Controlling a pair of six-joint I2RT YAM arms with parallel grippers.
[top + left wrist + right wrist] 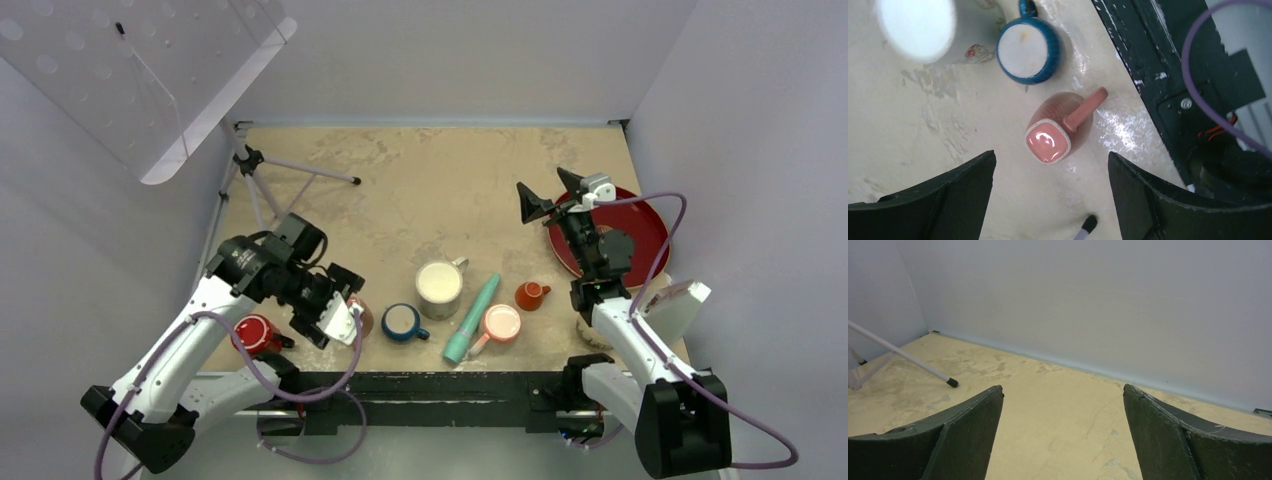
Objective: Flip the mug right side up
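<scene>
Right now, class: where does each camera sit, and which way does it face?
Top external: above and behind, looking down on the table; left arm, right arm show.
Left wrist: on left gripper, looking down at mug and blue cup; fingers show.
Right wrist: on right gripper, facing the back wall; fingers show.
Shared: top and left wrist see the blue cup.

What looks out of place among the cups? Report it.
The brown mug below the open left gripper looks overturned: a flat, glossy pink end faces the camera, with the handle jutting sideways. The blue mug beside it stands mouth up.
</scene>
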